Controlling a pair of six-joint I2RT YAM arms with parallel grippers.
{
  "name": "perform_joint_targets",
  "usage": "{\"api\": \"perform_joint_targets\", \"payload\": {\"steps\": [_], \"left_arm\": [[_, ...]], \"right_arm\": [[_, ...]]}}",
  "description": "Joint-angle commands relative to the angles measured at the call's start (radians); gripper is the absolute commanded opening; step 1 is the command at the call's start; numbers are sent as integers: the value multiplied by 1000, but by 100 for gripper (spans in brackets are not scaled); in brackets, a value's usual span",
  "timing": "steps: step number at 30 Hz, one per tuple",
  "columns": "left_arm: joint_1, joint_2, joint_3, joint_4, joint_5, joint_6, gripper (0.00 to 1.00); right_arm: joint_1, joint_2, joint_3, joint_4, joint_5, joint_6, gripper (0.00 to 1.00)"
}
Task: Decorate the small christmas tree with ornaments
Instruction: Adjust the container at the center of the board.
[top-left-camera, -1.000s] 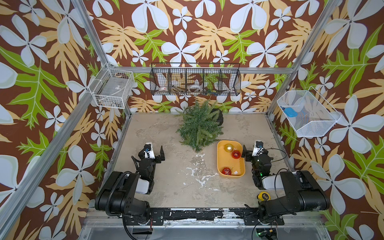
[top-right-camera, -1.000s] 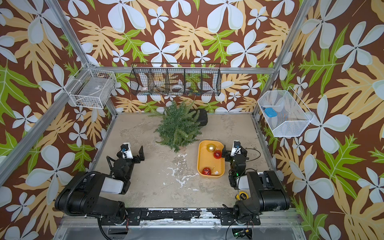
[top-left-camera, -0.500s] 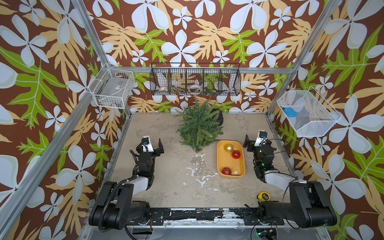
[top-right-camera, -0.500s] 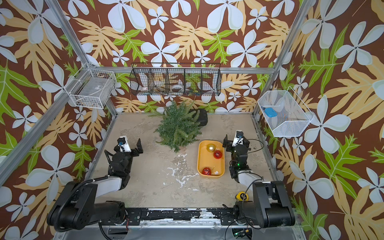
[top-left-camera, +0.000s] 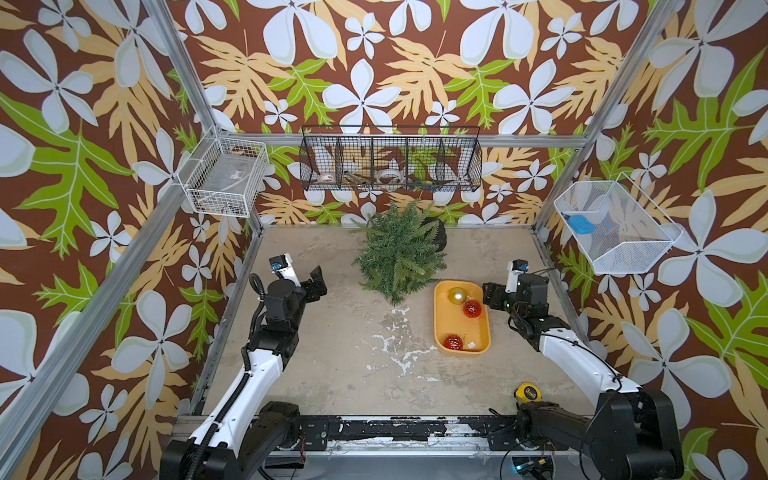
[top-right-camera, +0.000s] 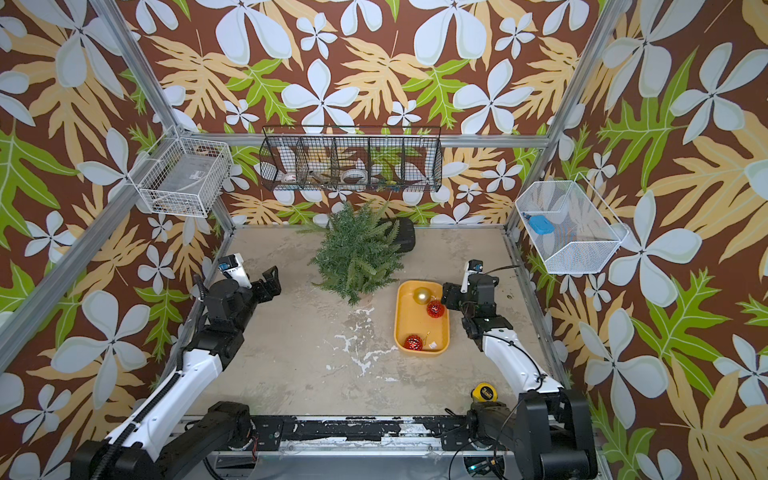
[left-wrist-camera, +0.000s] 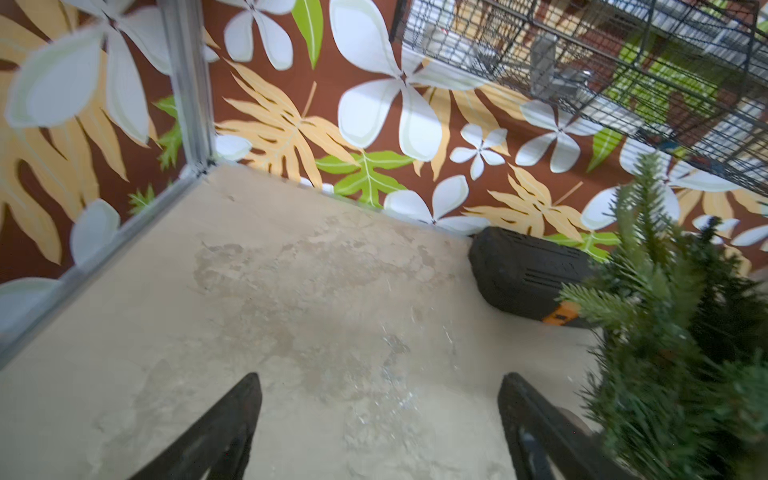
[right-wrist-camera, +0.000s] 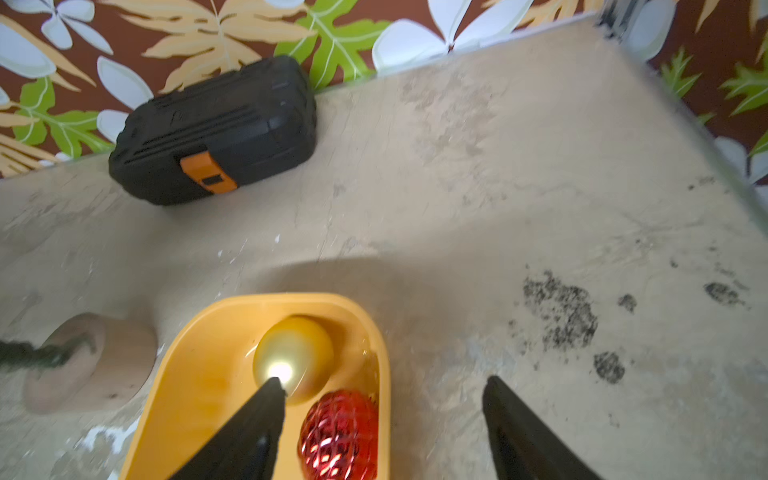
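Floral wallpaper is closing in a scuffed beige tabletop (top-left-camera: 332, 332), and we are starting at the jaws. Our right gripper (right-wrist-camera: 384, 382) is hovering empty with its jaws apart over the far end of the yellow tray (top-left-camera: 441, 322). In the right wrist view one fingertip (right-wrist-camera: 274, 386) is overlapping the gold ornament (right-wrist-camera: 293, 353), and a red ornament (right-wrist-camera: 338, 428) is lying just beside the gold one, against the tray wall. Our left gripper (left-wrist-camera: 380, 376) is hanging empty near the left edge, its jaws wide over bare tabletop.

Moving outward, a second red ornament (top-left-camera: 453, 341) is resting at the tray's near end, well apart from the other two. The tray is sitting right of centre. The small christmas tree (top-left-camera: 397, 257) is sitting by the middle of the far edge, just beyond the tray. We are not able to tell whether it is upright or leaning. A wooden disc (right-wrist-camera: 93, 361) with a green stem is probably its foot. A black case (right-wrist-camera: 212, 133) is lying behind it, and a tape measure (top-left-camera: 527, 392) is sitting by the near right corner.

We are judging the ornaments light, thin-shelled and brittle. The gold one is looking slick and likely to roll or slip out of a hard pinch, while the faceted red ones are offering more bite. We are thinking the cap is the safer hold, under gentle pressure. The branches are looking soft and springy, so we are expecting them to give under a ball.
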Motion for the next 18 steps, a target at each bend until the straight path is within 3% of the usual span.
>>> {"api": "perform_joint_targets", "payload": {"steps": [1, 7, 18], "left_arm": [[-1, 6, 28, -180, 221, 19, 79], [-1, -5, 29, -186, 287, 10, 78], [0, -14, 20, -172, 299, 9, 78]], "right_arm": [[0, -20, 14, -165, -29, -11, 59], [-1, 48, 28, -180, -103, -33, 40], [-1, 170, 32, -153, -111, -43, 17]]}}
